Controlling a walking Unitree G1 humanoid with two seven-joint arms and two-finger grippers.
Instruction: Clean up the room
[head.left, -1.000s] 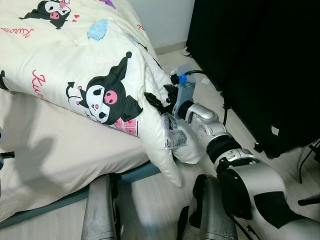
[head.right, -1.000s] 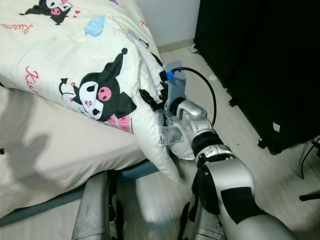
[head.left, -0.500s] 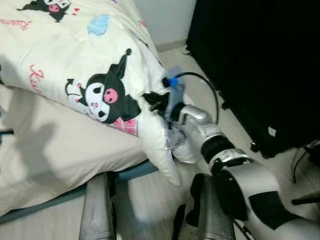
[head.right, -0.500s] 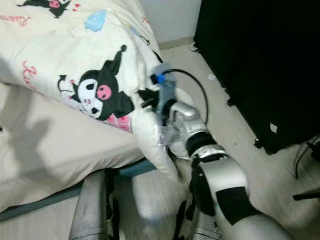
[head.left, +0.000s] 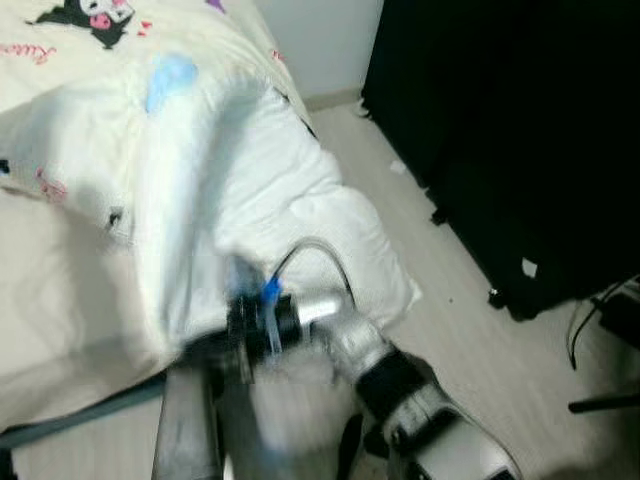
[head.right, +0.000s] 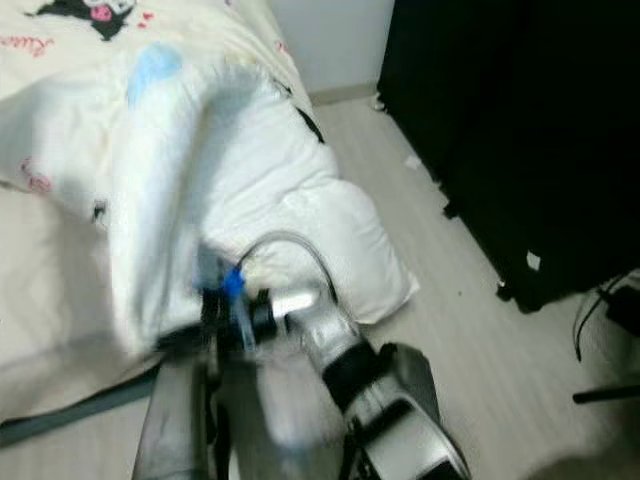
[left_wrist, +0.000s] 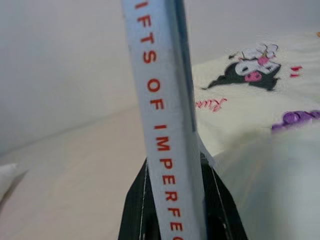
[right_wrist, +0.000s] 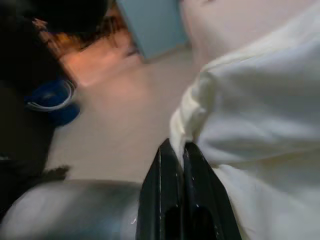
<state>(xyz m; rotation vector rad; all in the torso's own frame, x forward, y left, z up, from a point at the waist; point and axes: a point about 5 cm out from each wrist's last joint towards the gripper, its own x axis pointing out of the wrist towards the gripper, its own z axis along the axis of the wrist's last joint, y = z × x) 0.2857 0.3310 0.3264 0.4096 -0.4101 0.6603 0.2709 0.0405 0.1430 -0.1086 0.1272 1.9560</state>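
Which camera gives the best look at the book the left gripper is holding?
The left wrist view: the book stands upright between the left gripper's black fingers, red spine lettering legible. The other views show bedding and floor instead.

duvet (head.left: 250, 190) on bed (head.left: 60, 290), left | cabinet (head.left: 520, 130) right | floor (head.left: 480, 350) between

The bed (head.left: 60, 300) and floor (head.left: 480, 330) are viewed from above by both blurred head views. Each wrist view is directed closely along its own fingers (right_wrist: 172, 200).
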